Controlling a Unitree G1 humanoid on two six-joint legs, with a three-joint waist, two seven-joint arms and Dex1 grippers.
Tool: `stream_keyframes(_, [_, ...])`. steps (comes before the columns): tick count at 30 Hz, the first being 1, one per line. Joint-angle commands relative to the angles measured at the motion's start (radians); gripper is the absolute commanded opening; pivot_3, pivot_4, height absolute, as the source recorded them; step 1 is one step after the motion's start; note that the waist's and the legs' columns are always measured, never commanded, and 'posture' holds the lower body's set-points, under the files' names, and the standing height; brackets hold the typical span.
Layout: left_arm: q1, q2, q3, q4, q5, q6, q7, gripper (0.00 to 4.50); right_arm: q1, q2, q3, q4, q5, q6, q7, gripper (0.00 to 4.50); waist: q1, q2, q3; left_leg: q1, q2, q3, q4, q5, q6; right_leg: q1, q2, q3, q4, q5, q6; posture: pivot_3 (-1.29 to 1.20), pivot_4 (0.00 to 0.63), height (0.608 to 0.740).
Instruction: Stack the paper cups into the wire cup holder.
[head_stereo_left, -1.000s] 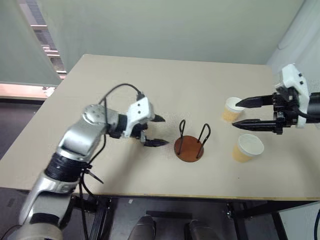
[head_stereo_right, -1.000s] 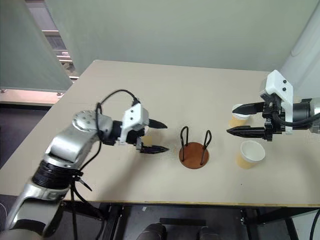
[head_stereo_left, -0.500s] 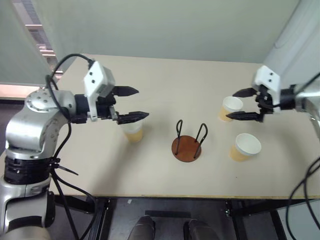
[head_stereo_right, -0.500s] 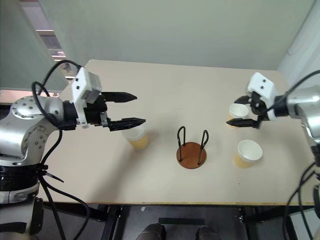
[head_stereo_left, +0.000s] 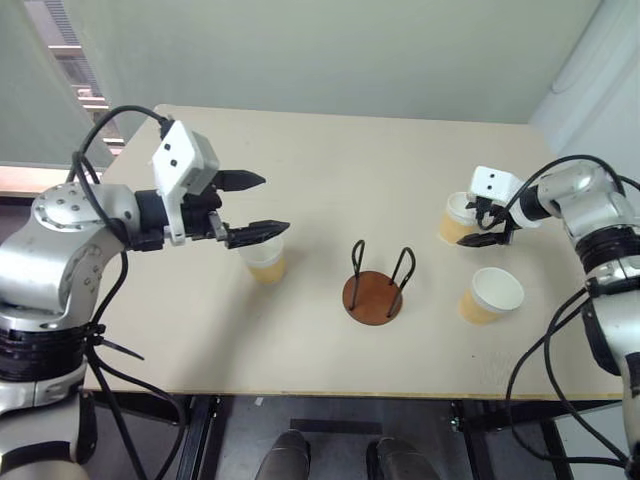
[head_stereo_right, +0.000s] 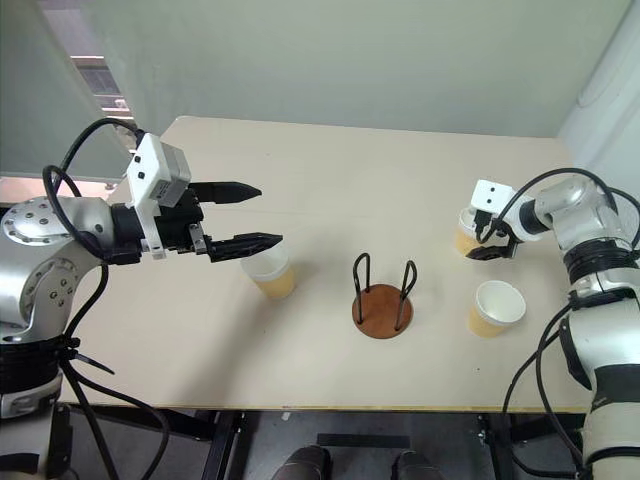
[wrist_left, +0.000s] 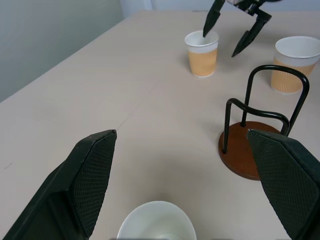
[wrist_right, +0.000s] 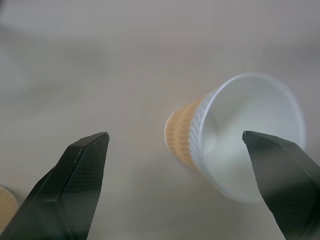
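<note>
A beige table (head_stereo_left: 330, 160) stands before a pale green wall (head_stereo_left: 340, 50), dark floor (head_stereo_left: 30, 215) at left.

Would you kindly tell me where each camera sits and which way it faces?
Head stereo pair: looks down over the table; shows both arms, left gripper, right gripper.
Left wrist: looks across the wire cup holder toward two paper cups; own fingers frame it.
Right wrist: looks down at one paper cup.
Shared: that cup appears in all.
</note>
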Motion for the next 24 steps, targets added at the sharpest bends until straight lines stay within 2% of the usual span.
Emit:
stream_keyframes(1, [0.014,0.026,0.04,-0.026,-0.048,-0.029,-0.059,4.5,-0.051,0.005,-0.02,0.048,-0.03,-0.036,-0.014,3.25,0.0,0.0,0.0,0.0,0.0,0.0,-0.001,0.0,-0.001,-0.001,0.0,0.0,0.0,0.0,-0.001,0.0,0.15,0.74])
stream_keyframes(10, [-0.004,0.022,0.107,0.06,-0.148,-0.043,-0.124,4.5,-0.056,0.009,-0.046,0.063,-0.034,-0.047,0.047,0.17,0.001,0.0,0.0,0.0,0.002,0.001,-0.01,0.004,-0.007,-0.005,0.0,-0.001,0.002,-0.001,-0.004,0.0,0.15,0.74])
stream_keyframes(11, [-0.012,0.018,0.116,0.069,-0.168,-0.032,-0.124,4.5,-0.058,0.005,-0.051,0.056,-0.03,-0.046,0.06,0.01,0.001,0.0,0.0,0.0,0.002,0.001,-0.01,0.004,-0.007,-0.005,0.0,-0.001,0.002,-0.001,-0.005,0.0,0.15,0.74])
stream_keyframes(15, [-0.035,0.039,0.13,0.124,-0.198,-0.02,-0.148,4.5,-0.063,-0.024,-0.089,-0.009,0.003,-0.018,0.165,0.01,0.0,0.0,0.0,-0.001,0.003,0.001,-0.01,0.004,-0.007,-0.006,0.0,-0.001,0.002,-0.001,-0.005,0.0,0.15,0.74])
stream_keyframes(18, [-0.042,0.051,0.134,0.134,-0.209,-0.017,-0.153,4.5,-0.058,-0.075,-0.126,-0.162,0.055,0.044,0.296,0.01,0.001,0.0,0.0,-0.001,0.003,0.001,-0.01,0.005,-0.009,-0.006,0.0,-0.001,0.002,-0.001,-0.005,0.0,0.15,0.74])
stream_keyframes(20, [-0.033,0.054,0.136,0.12,-0.221,-0.011,-0.154,4.5,-0.038,-0.123,-0.14,-0.349,0.12,0.13,0.387,0.01,0.0,0.0,0.0,-0.003,0.003,0.001,-0.01,0.006,-0.01,-0.007,0.001,-0.001,0.002,-0.001,-0.006,0.0,0.15,0.74])
stream_keyframes(22, [-0.016,0.057,0.132,0.103,-0.223,-0.014,-0.158,4.5,-0.01,-0.2,-0.115,-0.606,0.253,0.254,0.415,0.01,0.0,0.0,0.0,-0.003,0.003,0.001,-0.011,0.011,-0.019,-0.007,0.001,-0.001,0.001,-0.002,-0.006,0.0,0.15,0.74])
stream_keyframes(24, [-0.002,0.061,0.121,0.096,-0.22,-0.02,-0.167,4.5,0.015,-0.281,-0.087,-0.87,0.404,0.392,0.415,0.01,-0.001,0.001,0.0,-0.004,0.003,0.001,-0.012,0.011,-0.02,-0.007,0.001,-0.002,-0.001,-0.002,-0.007,0.0,0.15,0.74])
